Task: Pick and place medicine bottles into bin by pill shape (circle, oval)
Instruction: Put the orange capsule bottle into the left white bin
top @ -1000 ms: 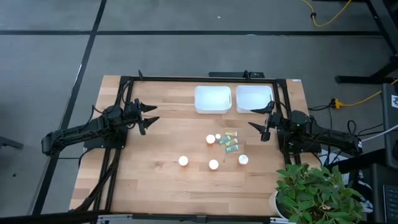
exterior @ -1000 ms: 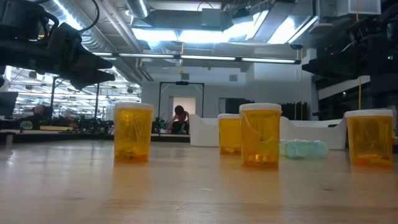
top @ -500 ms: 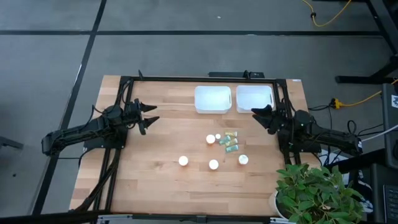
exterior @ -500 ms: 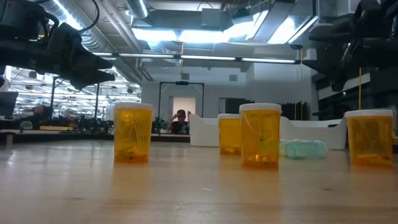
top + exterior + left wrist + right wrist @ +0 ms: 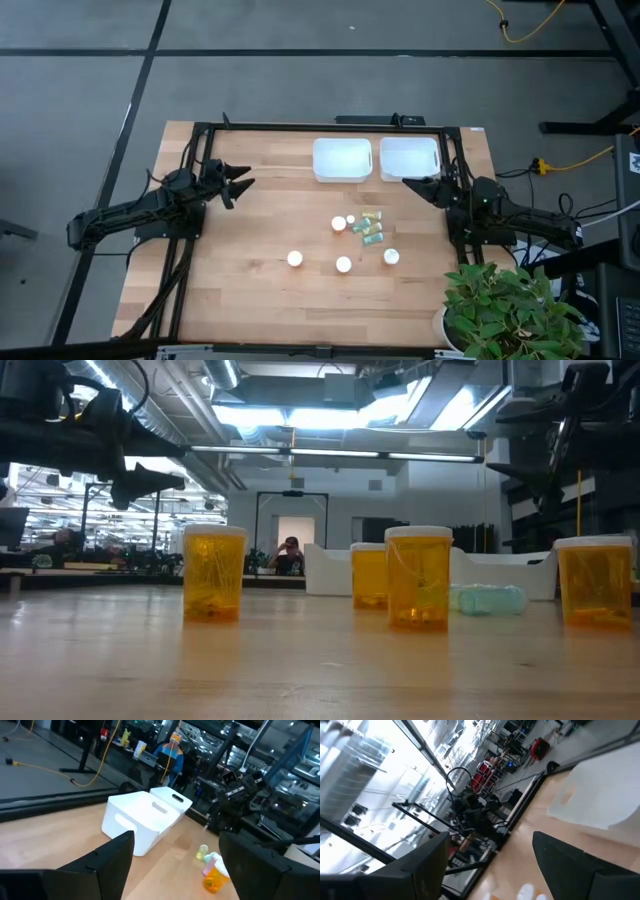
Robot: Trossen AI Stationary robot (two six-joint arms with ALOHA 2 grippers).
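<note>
Several tiny orange bottles with white caps (image 5: pixel 343 264) stand upright on their bases mid-table, and pale green ones (image 5: pixel 371 236) lie beside them. In the low view the orange bottles (image 5: pixel 418 577) stand in a row, with a green one (image 5: pixel 490 599) on its side behind. My left gripper (image 5: pixel 241 179) hovers open over the table's left part, far from the bottles; it also shows in its wrist view (image 5: pixel 177 837). My right gripper (image 5: pixel 410 183) hovers open at the right, just near of the right bin; it also shows in its wrist view (image 5: pixel 490 837). Both are empty.
Two white bins (image 5: pixel 343 160) (image 5: pixel 409 158) stand side by side at the far edge. A potted plant (image 5: pixel 505 310) stands at the near right corner. A dark frame rail (image 5: pixel 330 127) runs along the table's far edge. A person (image 5: pixel 290 556) shows in the room beyond.
My right gripper has tipped up from pointing down at the table to nearly level and has risen a little. My left gripper has turned at the wrist in place. The bottles have not moved.
</note>
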